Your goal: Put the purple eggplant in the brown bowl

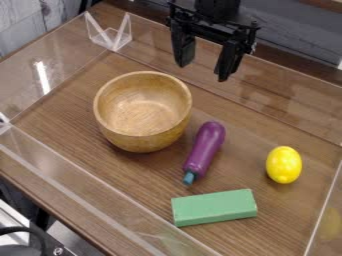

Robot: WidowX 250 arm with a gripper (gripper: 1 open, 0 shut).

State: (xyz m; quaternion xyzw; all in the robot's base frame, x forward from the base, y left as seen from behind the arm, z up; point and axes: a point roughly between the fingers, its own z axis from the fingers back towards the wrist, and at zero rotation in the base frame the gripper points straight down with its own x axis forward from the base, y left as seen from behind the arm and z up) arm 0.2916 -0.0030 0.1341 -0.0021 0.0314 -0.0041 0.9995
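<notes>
- The glossy purple toy eggplant (205,149) lies on the wooden table (131,185), outside the bowl; its body is slender and elongated, its upper end is rounded, and its teal-green stem tip points toward the bottom of the view, slightly to the left.
- The round light-brown wooden bowl (122,139) stands upright just to the left of the eggplant in the view; its thick rim faces up, and its pale inside shows no eggplant in it.
- The black robot gripper (206,59) hangs above the far part of the table, higher in the view than the bowl and the eggplant; its two fingers are spread, with a gap between their tips, and it is apart from both.
- The bright yellow lemon (283,165) lies to the right of the eggplant in the view, well apart from the bowl.
- The green rectangular block (214,207) lies below the eggplant in the view, near its stem tip; it sits at a slight tilt across the view, its right end a little higher in the picture than its left.
</notes>
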